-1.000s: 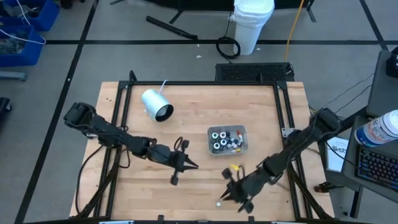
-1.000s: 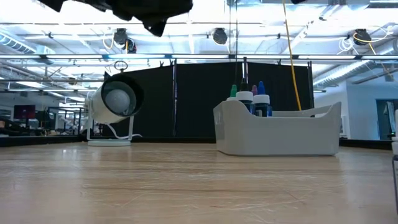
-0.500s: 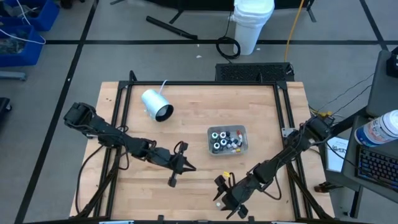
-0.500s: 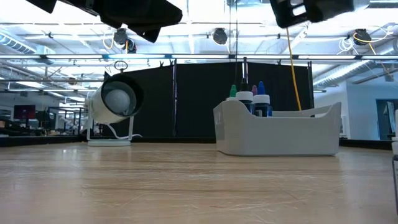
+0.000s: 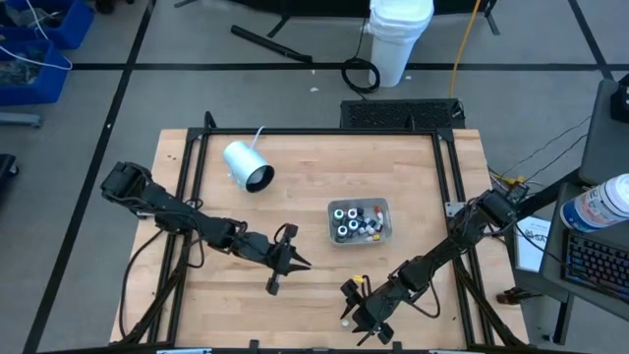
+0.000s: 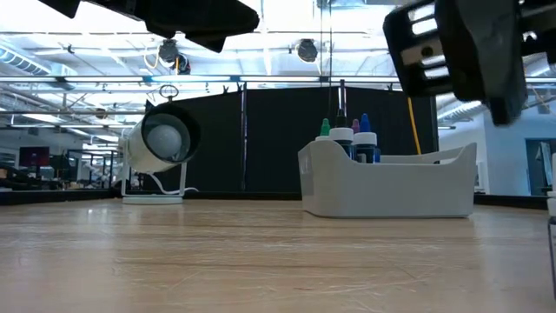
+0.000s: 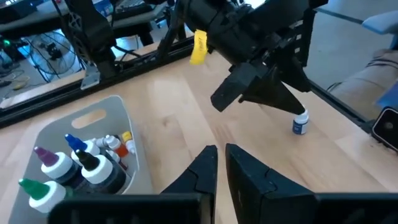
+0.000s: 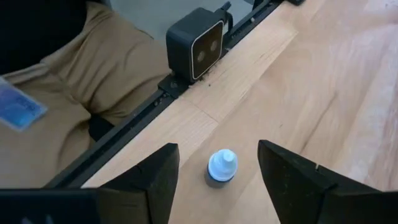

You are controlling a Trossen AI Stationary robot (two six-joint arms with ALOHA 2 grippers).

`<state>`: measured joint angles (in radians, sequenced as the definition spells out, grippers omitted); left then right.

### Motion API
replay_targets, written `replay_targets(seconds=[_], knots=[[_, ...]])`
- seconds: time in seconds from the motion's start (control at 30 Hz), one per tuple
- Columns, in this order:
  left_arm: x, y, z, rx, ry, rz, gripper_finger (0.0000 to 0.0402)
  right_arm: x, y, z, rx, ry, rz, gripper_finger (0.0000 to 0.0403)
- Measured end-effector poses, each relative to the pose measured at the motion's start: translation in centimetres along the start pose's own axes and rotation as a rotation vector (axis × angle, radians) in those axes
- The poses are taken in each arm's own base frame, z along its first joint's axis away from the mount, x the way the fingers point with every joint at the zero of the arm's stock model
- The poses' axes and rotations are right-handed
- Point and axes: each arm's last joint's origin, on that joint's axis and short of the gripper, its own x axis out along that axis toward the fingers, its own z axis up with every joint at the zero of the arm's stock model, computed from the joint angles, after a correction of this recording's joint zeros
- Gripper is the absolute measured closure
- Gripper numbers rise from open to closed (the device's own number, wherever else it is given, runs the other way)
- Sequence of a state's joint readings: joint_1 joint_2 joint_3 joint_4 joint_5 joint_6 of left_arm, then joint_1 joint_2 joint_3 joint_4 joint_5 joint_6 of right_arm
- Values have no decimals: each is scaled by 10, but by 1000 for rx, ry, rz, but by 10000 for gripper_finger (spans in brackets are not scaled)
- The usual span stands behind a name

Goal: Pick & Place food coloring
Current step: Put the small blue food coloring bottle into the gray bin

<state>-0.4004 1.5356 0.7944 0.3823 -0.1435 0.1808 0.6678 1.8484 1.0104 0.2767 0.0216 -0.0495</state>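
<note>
The right gripper (image 8: pixel 214 180), fingers spread, is hovering over a lone white-capped food coloring bottle (image 8: pixel 221 166) low in the frame; the left gripper (image 7: pixel 219 168) is pinched nearly closed, empty; other bottles are filling the grey tray (image 5: pixel 383 210) at centre.

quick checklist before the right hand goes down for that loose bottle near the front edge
1. Right hand open: ok, fingers spread wide.
2. Loose bottle lined up between the fingers: ok in the right wrist view.
3. Bottle upright on the table: ok, white cap up, standing apart from anything else.
4. Right hand low enough to close: not ok, it hangs above the bottle.
5. Left hand out of the way: ok, fingers nearly together, holding nothing, over the table's middle.
6. Room in the grey tray for one more bottle: cannot tell, it already holds a cluster of bottles.
</note>
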Motion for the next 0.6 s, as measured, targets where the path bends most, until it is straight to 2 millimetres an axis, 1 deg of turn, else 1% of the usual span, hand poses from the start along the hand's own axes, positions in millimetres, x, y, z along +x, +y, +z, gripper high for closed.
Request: replay_targets(seconds=[0.17,0.4,0.6], knots=[[0,2,1,0,-11,7,360,1,0,-1,13,-9,-5,207],[0,3,0,-4,-6,26,360,20,-8,-15,37,-16,-24,215],[0,3,0,-11,-5,24,360,20,-10,-15,63,-19,-24,219]])
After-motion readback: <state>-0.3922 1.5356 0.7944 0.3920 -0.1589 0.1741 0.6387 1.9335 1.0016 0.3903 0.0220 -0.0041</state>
